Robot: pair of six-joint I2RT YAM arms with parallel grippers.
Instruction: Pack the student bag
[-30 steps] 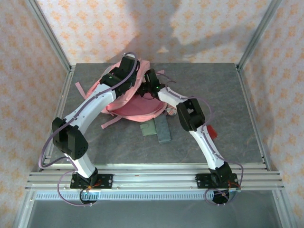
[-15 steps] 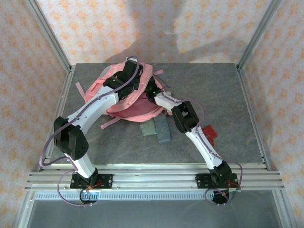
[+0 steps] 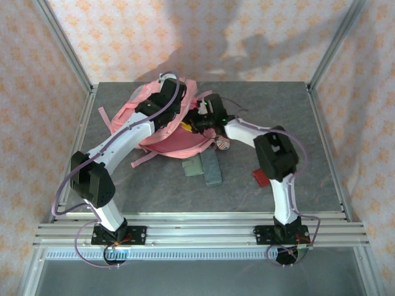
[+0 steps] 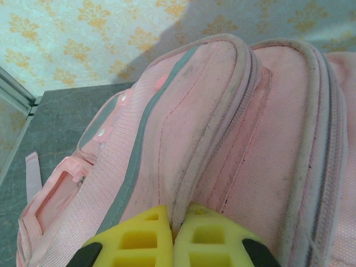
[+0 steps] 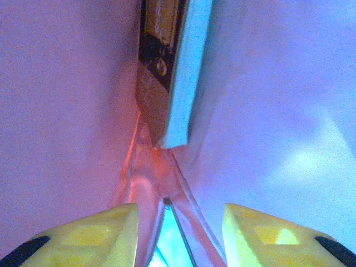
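Student bag [image 3: 179,139]: pink, on the grey tabletop [image 3: 296,111], under both my hands.
Left hand [image 4: 173,240]: closed tight on a seam ridge of the bag's top.
Right hand [image 5: 178,233]: inside the bag, fingers apart, gripping nothing.
Bag contents: flat pale-blue-edged item [image 5: 177,72], upright, just ahead of my right hand.
Outside bag: grey-green flat pieces [image 3: 207,165], touching its near edge.

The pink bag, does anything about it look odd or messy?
The student bag looks grubby, with dark smudges along its piped seams. Its straps lie splayed loose across the table. No tears visible.
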